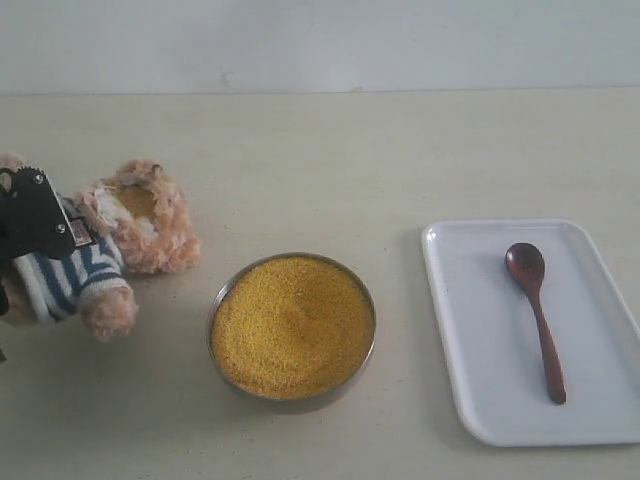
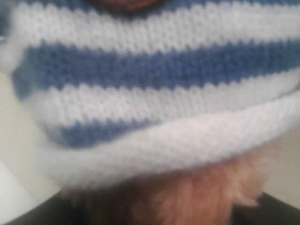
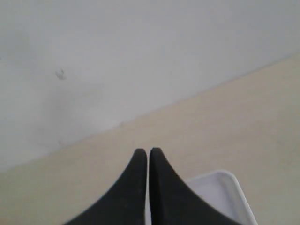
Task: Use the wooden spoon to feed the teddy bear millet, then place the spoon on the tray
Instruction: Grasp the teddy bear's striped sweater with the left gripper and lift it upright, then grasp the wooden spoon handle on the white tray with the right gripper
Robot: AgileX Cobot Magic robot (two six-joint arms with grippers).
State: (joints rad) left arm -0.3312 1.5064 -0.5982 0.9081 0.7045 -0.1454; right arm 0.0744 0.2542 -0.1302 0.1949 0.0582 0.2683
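Note:
The teddy bear lies at the far left, with yellow millet grains on its muzzle. My left gripper is shut on its striped body; the left wrist view is filled by the blue-and-white shirt and brown fur, and my left gripper shows only as dark corners. A round metal bowl of millet stands in the middle. The dark wooden spoon lies on the white tray at the right, bowl end away from the front edge. My right gripper is shut and empty, above a tray corner.
The pale table runs back to a white wall. The right arm does not appear in the exterior view.

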